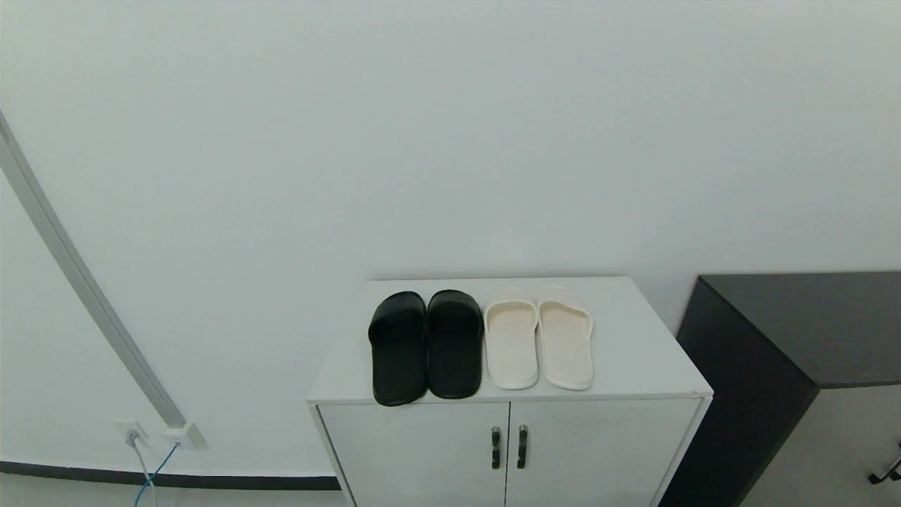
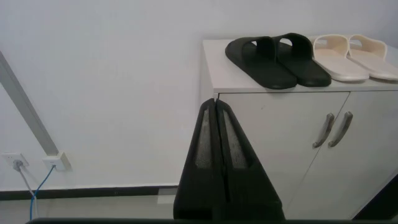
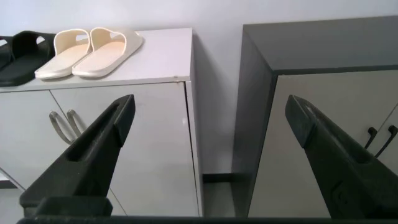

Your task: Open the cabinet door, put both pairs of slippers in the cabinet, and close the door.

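Left gripper [image 2: 216, 107] first: I see its two fingers pressed flat together with nothing between them. It hangs in the air off the left front corner of the white cabinet [image 1: 633, 338] and touches nothing. My right gripper [image 3: 210, 106] has its fingers spread wide apart and is empty. It is held clear of the furniture, facing the gap between the white cabinet and the dark cabinet [image 1: 774, 338] beside it.

Both doors of the white cabinet are shut, the left door [image 1: 415, 451] and the right door [image 1: 598, 443] meeting at the middle. The two dark handles [image 1: 495, 447] stand upright side by side there.

Both pairs sit on the cabinet top with toes toward the wall. The black slippers [image 1: 426, 345] lie left of centre, their heels reaching the front edge. The white slippers [image 1: 538, 341] lie just beside them on the right, heels a little short of that edge. Within each pair the two slippers touch or nearly touch. The right part of the top, toward its right edge, is bare.

On the wall to the left I can see a slanting grey trunking strip [image 1: 70, 267]. At its foot is a socket [image 1: 130, 431], and a blue cable [image 1: 158, 468] hangs down next to it.
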